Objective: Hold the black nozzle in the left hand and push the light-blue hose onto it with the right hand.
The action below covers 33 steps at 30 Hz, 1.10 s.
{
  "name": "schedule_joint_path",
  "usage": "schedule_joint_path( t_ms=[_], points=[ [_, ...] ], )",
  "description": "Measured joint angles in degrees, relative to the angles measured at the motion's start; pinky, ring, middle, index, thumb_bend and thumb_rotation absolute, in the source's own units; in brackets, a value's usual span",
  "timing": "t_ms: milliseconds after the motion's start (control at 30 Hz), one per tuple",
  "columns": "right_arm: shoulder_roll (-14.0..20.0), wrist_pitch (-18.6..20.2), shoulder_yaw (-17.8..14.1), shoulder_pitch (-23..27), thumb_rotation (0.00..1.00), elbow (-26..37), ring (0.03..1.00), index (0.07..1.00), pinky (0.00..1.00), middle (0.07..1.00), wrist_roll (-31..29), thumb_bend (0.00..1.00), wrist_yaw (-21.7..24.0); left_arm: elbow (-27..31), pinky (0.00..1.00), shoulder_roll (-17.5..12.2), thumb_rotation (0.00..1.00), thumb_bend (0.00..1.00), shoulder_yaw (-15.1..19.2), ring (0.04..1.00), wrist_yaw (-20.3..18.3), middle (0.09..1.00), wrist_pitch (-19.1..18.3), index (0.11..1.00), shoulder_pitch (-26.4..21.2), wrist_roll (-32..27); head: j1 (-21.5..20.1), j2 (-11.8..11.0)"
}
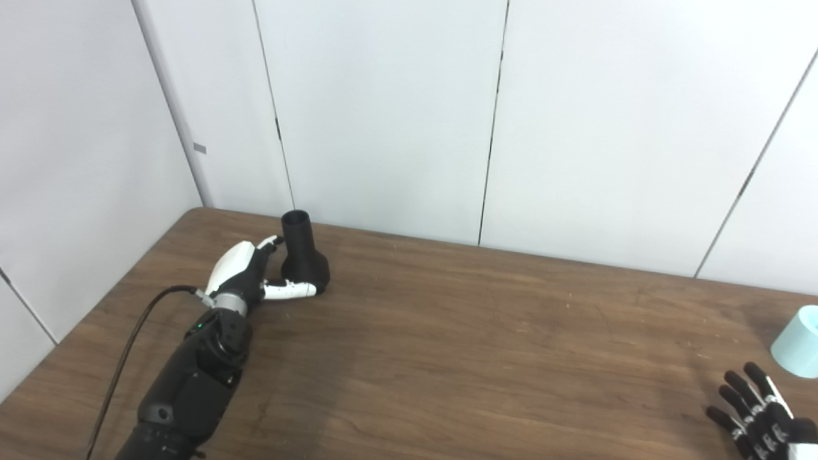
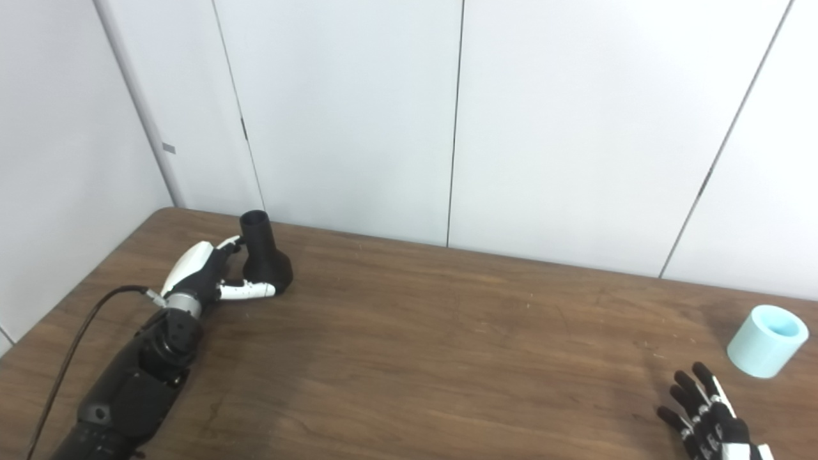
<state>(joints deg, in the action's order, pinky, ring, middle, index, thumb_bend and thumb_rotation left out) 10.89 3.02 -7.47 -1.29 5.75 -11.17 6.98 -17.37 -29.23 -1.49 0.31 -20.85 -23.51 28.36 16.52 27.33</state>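
Note:
The black nozzle (image 1: 304,257) stands upright on the wooden table (image 1: 447,332) at the far left, narrow neck up. My left hand (image 1: 248,271) is right beside it on its left. The fingertips reach the neck and the thumb lies across the front of the wide base, but the fingers are still apart and not closed around it. The light-blue hose (image 2: 765,342), a short wide tube, stands on end near the table's right edge. My right hand (image 2: 706,418) is low at the front right, just short of the hose, open with fingers spread and holding nothing.
White wall panels (image 1: 396,115) rise directly behind the table's back edge, close to the nozzle. A black cable (image 1: 128,345) trails from the left forearm over the table's left side. Bare brown tabletop spans the space between the two hands.

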Motion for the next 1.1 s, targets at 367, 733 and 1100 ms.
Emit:
schedule_joint_path(
  t_ms=[367,733,1100],
  points=[
    [0.0,0.4,0.1,-0.1,1.0,0.4,0.944,0.978,0.84,0.929,0.5,0.63,-0.3,-2.6,1.0,0.0,0.38,1.0,-1.1,0.969,0.6,0.894,1.8,0.848,-1.0,0.1,-0.1,0.4],
    [0.0,0.9,0.1,-0.2,1.0,0.7,0.94,0.979,0.87,0.924,0.6,0.62,-0.4,-4.1,1.0,0.0,0.34,1.0,-1.0,0.949,1.2,0.873,3.3,0.825,-1.5,-1.1,-0.7,0.9],
    [-0.1,1.1,0.2,-0.6,1.0,1.7,0.939,0.982,0.85,0.909,0.6,0.62,-0.7,-4.6,1.0,0.7,0.27,0.97,-1.0,0.909,2.4,0.823,4.2,0.778,-1.7,-1.9,-0.8,1.1]
  ],
)
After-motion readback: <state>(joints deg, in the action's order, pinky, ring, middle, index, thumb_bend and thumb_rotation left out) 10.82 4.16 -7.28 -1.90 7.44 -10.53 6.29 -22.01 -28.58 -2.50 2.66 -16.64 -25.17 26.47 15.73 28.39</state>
